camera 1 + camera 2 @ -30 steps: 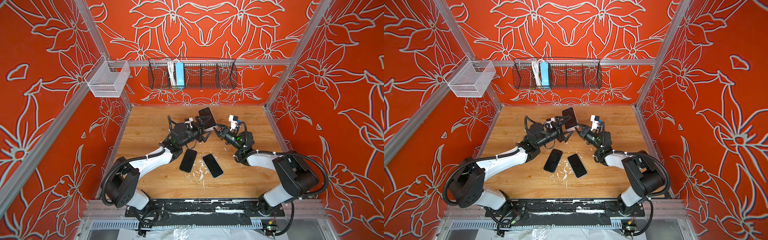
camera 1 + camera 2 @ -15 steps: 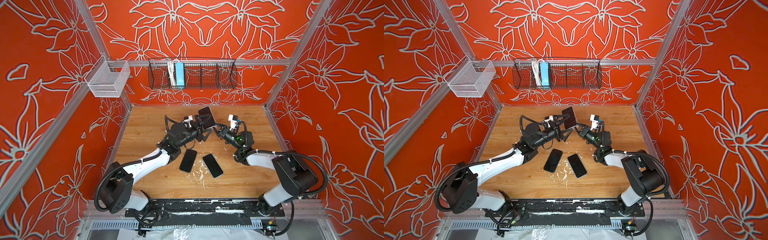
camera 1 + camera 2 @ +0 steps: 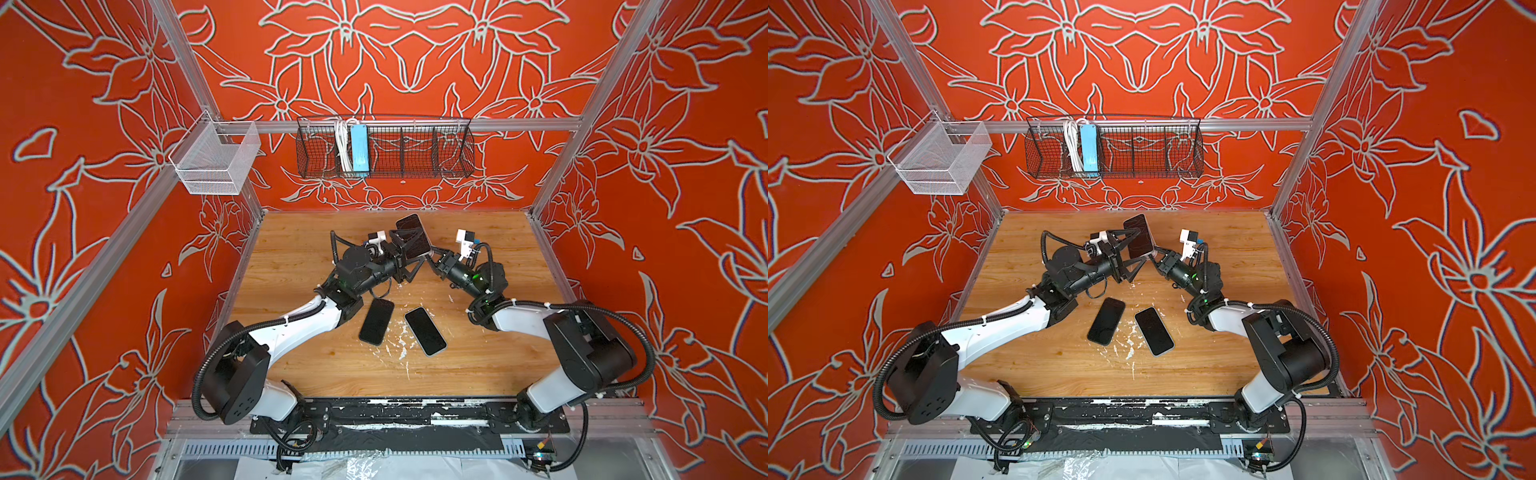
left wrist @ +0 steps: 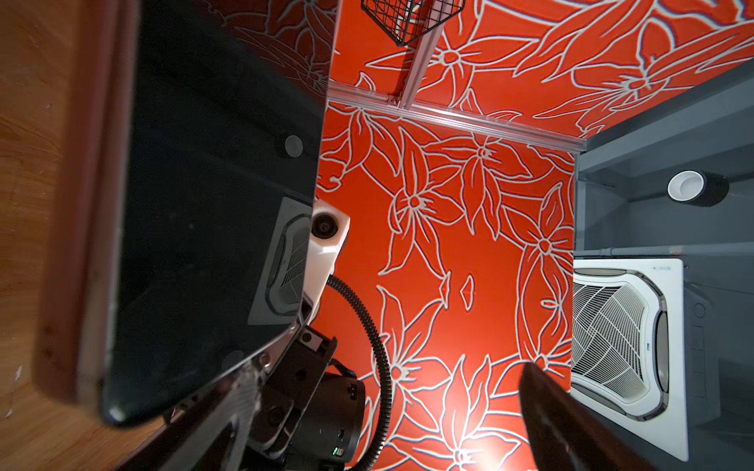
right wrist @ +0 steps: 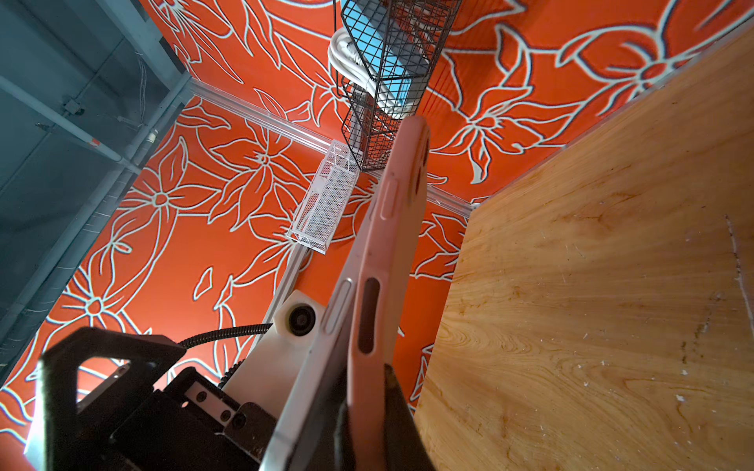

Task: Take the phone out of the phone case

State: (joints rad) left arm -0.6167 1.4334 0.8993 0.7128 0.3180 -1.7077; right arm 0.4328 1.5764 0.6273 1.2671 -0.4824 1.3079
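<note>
— Start wide: where is the phone?

— You have it up off the wooden table [image 3: 291, 266], raised between your 2 arms near the back. 2 other dark handsets [image 3: 376, 321] lie flat nearer the front, well apart from it.

— And its axis?

— The phone [image 3: 412, 237] stands on end, tilted. Its long axis rises from your right gripper [image 3: 432, 254] toward the back wall. That gripper is pressed together at the bottom end, and it looks to be pinching the case wall, with 1 dark finger seemingly tucked between case and frame. Your left gripper [image 3: 409, 254] is spread wide and is nearer the free upper part. The slab sits between its jaws, close to 1 side, and the other finger [image 4: 571, 428] is well apart from the glass.

— Materials?

— The face is glossy black glass in a polished silver frame, rigid and likely slippery. The case [image 5: 391, 228] is matte pink and looks soft enough to peel. In the right wrist view the frame's side button [image 5: 338, 304] sits beside the case's slot [image 5: 367, 314], not in it, so I judge that edge loose. You probably want the left jaws closing across the narrow width, then a pull along the long axis, away from the right gripper.
</note>
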